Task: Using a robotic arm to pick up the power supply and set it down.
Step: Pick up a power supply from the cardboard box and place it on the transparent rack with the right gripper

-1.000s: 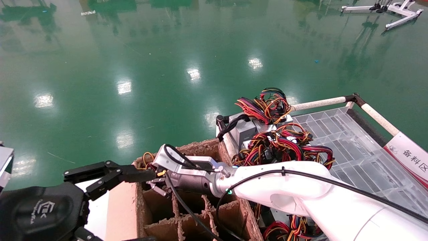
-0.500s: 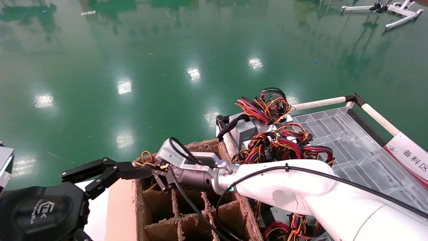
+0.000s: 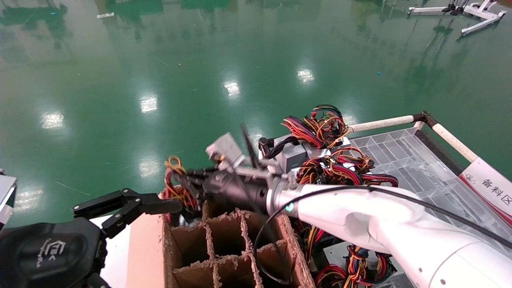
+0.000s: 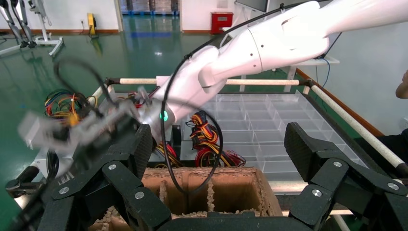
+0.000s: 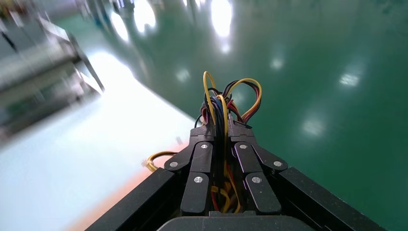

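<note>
My right gripper point(image 3: 191, 187) hovers over the far left corner of the brown cardboard divider box point(image 3: 224, 256). It is shut on the red, yellow and black wire bundle point(image 3: 175, 185) of the power supply. In the right wrist view the wires point(image 5: 222, 108) run between the fingers point(image 5: 204, 166) of the right gripper point(image 5: 222, 131) and loop out past the tips. The power supply's grey case is hidden below the gripper. My left gripper point(image 3: 128, 205) is parked at the near left, beside the box, and stands open point(image 4: 221, 144) with nothing between its fingers.
Several other grey power supplies point(image 3: 292, 154) with tangled wires lie just right of the divider box. Beyond them is a clear plastic grid tray point(image 3: 420, 180), framed by a white rail point(image 3: 380, 123). A red and white sign point(image 3: 488, 186) is at the far right. Green floor surrounds everything.
My right gripper has risen out of the box's far left cell and tilted upward, pulling the wire bundle up with it. The left arm has stayed still.
</note>
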Robot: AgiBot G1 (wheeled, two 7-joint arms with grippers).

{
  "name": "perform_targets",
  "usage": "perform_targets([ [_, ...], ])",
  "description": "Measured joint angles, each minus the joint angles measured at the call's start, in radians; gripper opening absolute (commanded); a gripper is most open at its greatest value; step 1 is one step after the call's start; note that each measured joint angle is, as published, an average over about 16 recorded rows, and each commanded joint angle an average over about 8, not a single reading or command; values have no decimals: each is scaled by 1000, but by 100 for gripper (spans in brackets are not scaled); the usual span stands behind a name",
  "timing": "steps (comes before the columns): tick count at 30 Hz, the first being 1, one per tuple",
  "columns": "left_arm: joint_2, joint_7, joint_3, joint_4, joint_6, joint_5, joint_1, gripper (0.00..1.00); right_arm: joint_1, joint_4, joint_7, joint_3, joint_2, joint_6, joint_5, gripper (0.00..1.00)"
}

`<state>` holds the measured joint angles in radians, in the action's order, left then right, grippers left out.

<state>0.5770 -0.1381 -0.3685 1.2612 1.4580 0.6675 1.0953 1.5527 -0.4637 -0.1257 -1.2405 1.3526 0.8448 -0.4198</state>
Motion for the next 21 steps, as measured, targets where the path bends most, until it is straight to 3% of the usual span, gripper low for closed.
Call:
perform_targets([
  [12, 0, 0, 0, 0, 0, 0, 0, 100, 66, 142, -2, 127, -61, 321, 198, 0],
  [21, 0, 0, 0, 0, 0, 0, 0, 100, 148, 232, -3, 185, -174, 548, 269, 0],
])
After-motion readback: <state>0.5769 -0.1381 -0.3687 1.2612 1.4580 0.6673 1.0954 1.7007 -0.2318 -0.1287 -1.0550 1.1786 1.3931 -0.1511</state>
